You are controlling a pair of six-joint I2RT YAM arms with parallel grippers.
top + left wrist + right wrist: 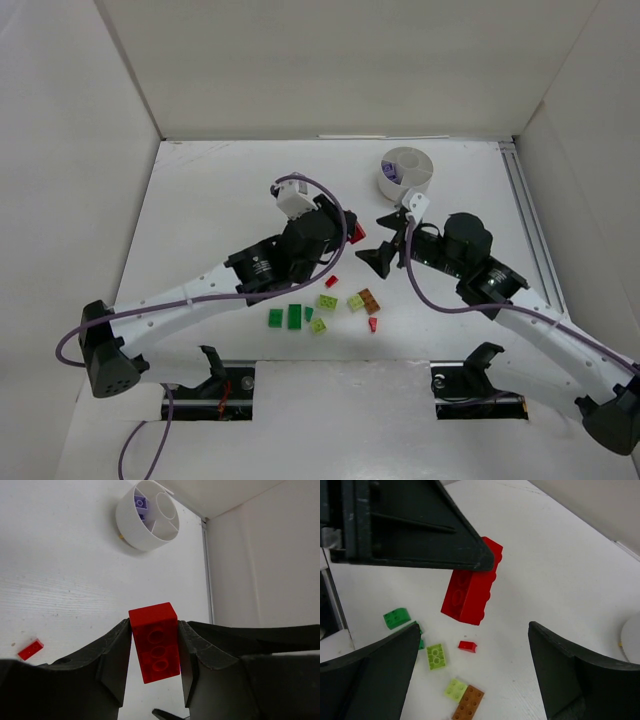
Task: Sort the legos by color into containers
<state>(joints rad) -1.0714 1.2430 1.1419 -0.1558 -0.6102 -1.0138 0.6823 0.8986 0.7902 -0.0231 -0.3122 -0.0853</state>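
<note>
The legos (322,305) lie mostly in a loose scatter near the middle of the worktop's (220,220) near edge, just beyond the gap between the two arm bases. The scatter holds two dark green bricks (286,317) and a smaller green piece on its left, three lime pieces (327,302) in the middle, an orange-brown plate (369,300) touching one lime piece, and two small red bits (331,282) set apart from one another. One larger red brick (154,642) is away from the scatter: the left hand (155,625) pinches it by its two long sides, with its round underside sockets facing the wrist camera, and it appears to be held above the worktop toward the centre. The white round dish (405,170) sits near the far edge, right of the middle, well apart from the scatter. Purple bricks (140,502) rest in one of its wedge compartments beside the central cup; the other compartments in view hold nothing. The right hand (473,627) hangs just beside the left hand, on its right, with fingers spread wide and nothing between them.
</note>
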